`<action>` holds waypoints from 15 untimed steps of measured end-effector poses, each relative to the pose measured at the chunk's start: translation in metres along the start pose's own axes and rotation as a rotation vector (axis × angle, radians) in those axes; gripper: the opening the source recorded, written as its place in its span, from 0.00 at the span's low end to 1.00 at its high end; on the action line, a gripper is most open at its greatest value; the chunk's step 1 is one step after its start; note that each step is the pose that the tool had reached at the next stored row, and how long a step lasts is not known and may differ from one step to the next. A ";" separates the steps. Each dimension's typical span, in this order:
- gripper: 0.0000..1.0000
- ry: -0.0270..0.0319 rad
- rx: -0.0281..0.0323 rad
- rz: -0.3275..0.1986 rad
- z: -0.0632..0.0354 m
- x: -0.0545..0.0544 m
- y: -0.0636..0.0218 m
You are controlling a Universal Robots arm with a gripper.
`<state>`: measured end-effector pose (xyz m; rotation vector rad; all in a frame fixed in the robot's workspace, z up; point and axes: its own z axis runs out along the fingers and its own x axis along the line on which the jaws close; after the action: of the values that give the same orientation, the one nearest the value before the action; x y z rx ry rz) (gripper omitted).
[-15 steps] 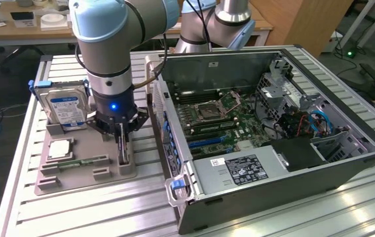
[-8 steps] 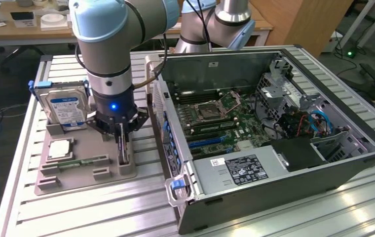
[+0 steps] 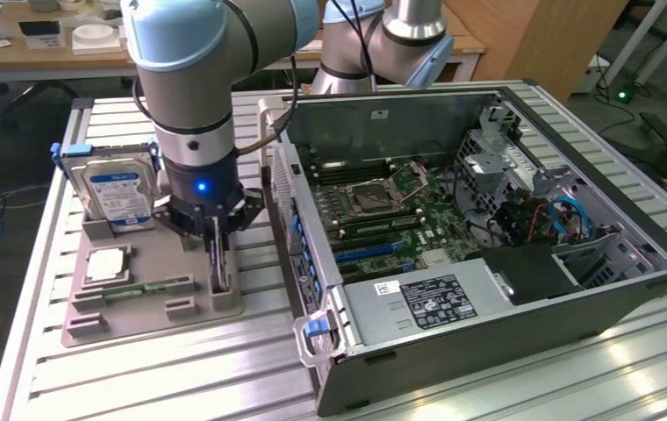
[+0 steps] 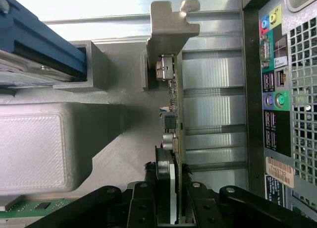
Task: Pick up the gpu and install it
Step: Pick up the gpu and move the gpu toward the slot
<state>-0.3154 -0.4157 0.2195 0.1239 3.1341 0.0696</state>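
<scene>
Slatted aluminium tabletop (image 3: 134, 377) runs nearest us, and on it, at about nine o'clock from the open computer case (image 3: 614, 289) in the exterior view, sits a grey printed fixture (image 3: 134, 320). We see the gpu (image 3: 220, 276) standing on edge in the fixture slot closest to the case, with the gripper (image 3: 215, 246) lowered straight onto its upper edge. The fingers (image 4: 143, 203) are drawn in narrow and pinch the card from both faces (the wrist view makes that plain). Our worry is the hold. It takes only a thin strip of board, so the card could pivot or slip if it binds in the slot, and a tilted lift might scrape the silvery bracket (image 4: 168, 29) against the fixture wall. The case's rear wall stands just beside it at three o'clock, leaving little room for any sideways swing. Further off, at eleven o'clock from the gripper, the hard drive (image 3: 117, 197) stands upright. The wrist view gives us the grip, the bracket and the case's rear ports (image 4: 270, 89). The exterior view gives us the motherboard (image 3: 381, 210) inside the case and how the card sits within the whole fixture.
</scene>
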 end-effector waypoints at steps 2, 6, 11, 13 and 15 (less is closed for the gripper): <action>0.28 0.0003 -0.0030 0.000 -0.0045 0.000 0.0002; 0.28 0.0006 -0.0067 0.000 -0.0180 0.000 0.0008; 0.28 0.0006 -0.0069 0.000 -0.0387 0.000 0.0017; 0.28 0.0007 -0.0070 0.000 -0.0470 0.000 0.0021; 0.28 0.0006 -0.0070 0.000 -0.0551 0.000 0.0024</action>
<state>-0.3160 -0.4157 0.2746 0.1241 3.1342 0.0806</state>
